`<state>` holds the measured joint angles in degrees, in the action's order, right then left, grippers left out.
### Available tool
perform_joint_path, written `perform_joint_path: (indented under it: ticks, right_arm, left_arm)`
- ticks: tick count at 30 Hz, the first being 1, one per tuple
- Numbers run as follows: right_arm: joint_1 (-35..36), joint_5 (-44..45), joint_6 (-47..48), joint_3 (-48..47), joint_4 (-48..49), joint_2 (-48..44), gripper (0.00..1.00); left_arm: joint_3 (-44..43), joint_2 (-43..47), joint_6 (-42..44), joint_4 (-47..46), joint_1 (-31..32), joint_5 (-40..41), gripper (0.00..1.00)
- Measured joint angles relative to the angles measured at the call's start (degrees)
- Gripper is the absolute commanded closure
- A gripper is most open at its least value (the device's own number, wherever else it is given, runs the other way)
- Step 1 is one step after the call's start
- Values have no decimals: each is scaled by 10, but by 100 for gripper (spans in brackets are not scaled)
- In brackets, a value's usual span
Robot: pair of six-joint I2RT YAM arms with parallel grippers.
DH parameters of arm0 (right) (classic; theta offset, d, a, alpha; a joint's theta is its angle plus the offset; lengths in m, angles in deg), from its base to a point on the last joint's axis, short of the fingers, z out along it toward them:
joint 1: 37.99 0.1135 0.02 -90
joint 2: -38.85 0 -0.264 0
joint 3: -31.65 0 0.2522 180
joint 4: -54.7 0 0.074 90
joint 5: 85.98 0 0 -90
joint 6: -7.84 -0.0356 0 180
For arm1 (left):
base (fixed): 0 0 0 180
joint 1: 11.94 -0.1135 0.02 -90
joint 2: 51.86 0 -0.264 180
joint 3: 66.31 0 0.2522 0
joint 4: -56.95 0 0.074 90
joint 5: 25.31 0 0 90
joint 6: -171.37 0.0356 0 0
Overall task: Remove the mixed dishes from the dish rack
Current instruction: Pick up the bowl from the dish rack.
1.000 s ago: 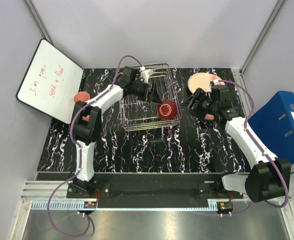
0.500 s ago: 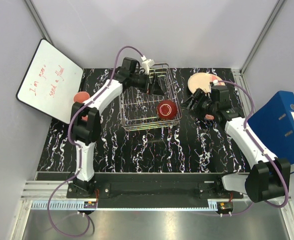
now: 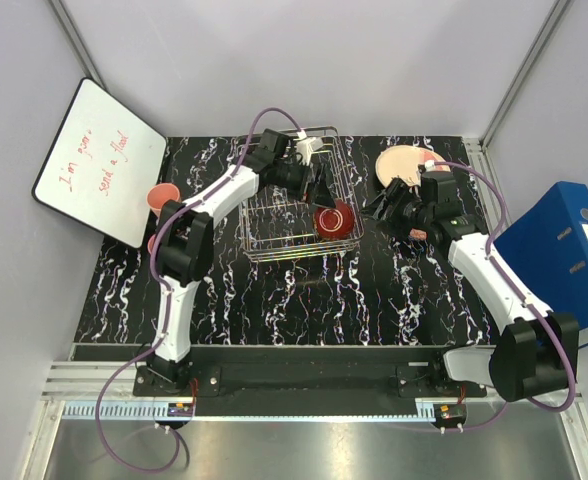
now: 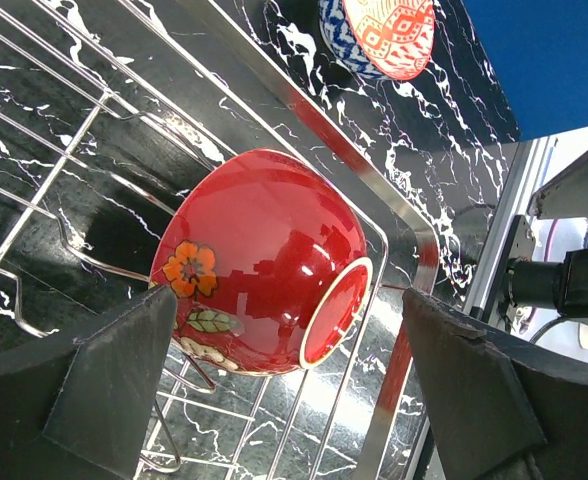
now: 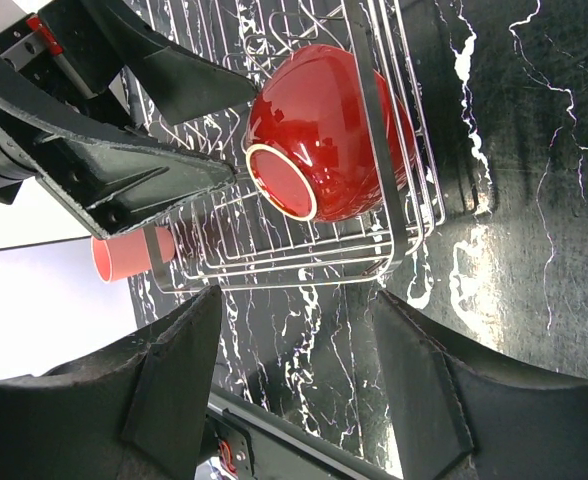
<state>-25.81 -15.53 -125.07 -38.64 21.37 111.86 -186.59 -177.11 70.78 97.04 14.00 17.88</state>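
Observation:
The glossy red bowl [image 3: 332, 220] lies on its side in the right end of the silver wire dish rack [image 3: 274, 215], its foot facing the rack's side. My left gripper [image 3: 319, 190] is open and hovers just over the bowl. In the left wrist view the bowl [image 4: 259, 265] sits between and beyond the fingers [image 4: 104, 385], untouched. My right gripper [image 3: 379, 207] is open and empty just right of the rack. The right wrist view shows the bowl [image 5: 324, 135] behind the rack's wires [image 5: 374, 150]. A cream plate [image 3: 402, 162] and the patterned bowl [image 4: 379, 35] lie on the table right of the rack.
A salmon-pink cup [image 3: 162, 195] stands left of the rack; it also shows in the right wrist view [image 5: 124, 258]. A whiteboard [image 3: 99, 160] leans at the far left. A blue binder [image 3: 564, 250] stands at the right, beyond the table edge.
My left gripper has moved right over the rack and now sits above the red bowl. The right arm has barely moved.

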Motion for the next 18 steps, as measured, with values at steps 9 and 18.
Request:
perform_joint_path:
  ticks: [9, 18]
  right_arm:
    - [0, 0, 0, 1, 0, 2, 30]
    - [0, 0, 3, 13, 1, 1, 30]
  left_arm:
    - [2, -12, 16, 10, 2, -2, 1]
    - [-1, -38, 30, 1, 8, -10, 1]
